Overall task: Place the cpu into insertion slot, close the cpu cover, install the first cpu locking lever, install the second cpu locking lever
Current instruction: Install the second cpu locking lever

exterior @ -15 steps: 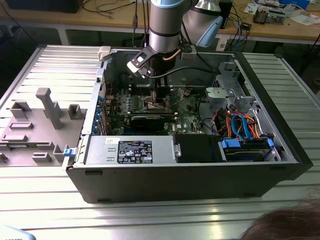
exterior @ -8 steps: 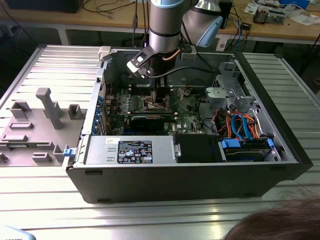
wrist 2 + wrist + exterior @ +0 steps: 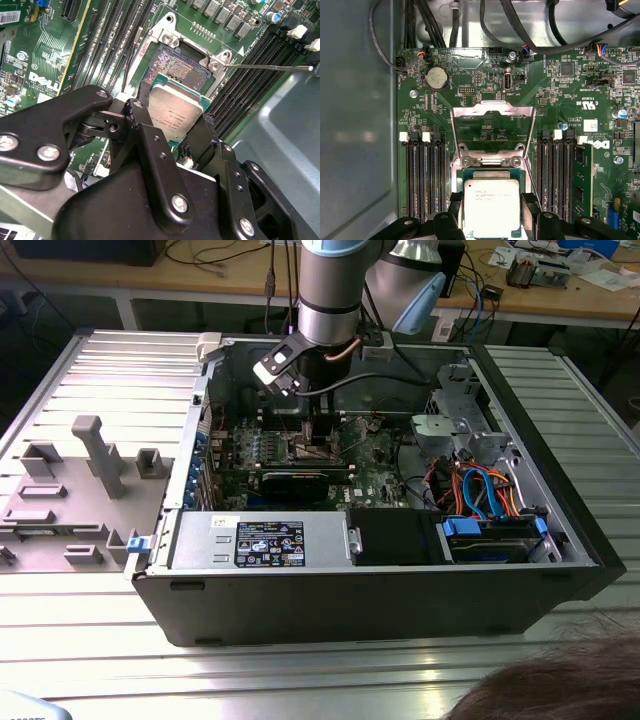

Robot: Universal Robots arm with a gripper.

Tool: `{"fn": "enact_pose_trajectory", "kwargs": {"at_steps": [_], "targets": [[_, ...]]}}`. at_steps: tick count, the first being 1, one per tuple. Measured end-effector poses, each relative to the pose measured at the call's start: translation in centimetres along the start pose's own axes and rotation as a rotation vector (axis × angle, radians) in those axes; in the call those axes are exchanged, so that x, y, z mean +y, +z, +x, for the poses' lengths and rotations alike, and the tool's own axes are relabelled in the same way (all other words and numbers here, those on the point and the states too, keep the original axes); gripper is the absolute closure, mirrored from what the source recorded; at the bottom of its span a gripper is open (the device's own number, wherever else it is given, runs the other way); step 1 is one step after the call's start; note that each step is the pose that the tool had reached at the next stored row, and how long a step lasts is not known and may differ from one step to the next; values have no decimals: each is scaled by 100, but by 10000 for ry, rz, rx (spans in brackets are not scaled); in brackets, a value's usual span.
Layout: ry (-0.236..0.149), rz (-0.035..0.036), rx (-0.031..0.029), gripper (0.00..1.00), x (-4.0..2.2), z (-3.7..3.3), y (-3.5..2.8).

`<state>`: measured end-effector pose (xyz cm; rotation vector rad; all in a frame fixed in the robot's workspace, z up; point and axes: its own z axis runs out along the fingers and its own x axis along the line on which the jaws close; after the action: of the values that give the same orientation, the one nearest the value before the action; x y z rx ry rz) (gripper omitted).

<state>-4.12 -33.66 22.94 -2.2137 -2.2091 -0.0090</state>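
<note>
The cpu (image 3: pixel 491 206), silver top up, is pinched at two opposite edges by the black gripper (image 3: pixel 175 116), its fingers (image 3: pixel 145 107) drawn in narrowly against the chip. It hangs partly over the insertion slot (image 3: pixel 176 64), whose dark contact field shows past the chip's edge. The cpu cover (image 3: pixel 493 107) stands swung open beyond the slot. Memory slots (image 3: pixel 422 175) flank the slot closely on both sides, and a thin locking lever (image 3: pixel 265 67) juts out beside it.

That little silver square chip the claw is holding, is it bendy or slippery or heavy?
Probably stiff: the cpu looks flat in the gripper. Its smooth metal top may be slippery; so thin, it's likely light.
</note>
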Motion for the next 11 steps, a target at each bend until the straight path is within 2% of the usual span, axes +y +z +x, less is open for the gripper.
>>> {"fn": "enact_pose_trajectory", "kwargs": {"at_steps": [11], "targets": [[252, -4, -15, 45, 0, 0, 2]]}}
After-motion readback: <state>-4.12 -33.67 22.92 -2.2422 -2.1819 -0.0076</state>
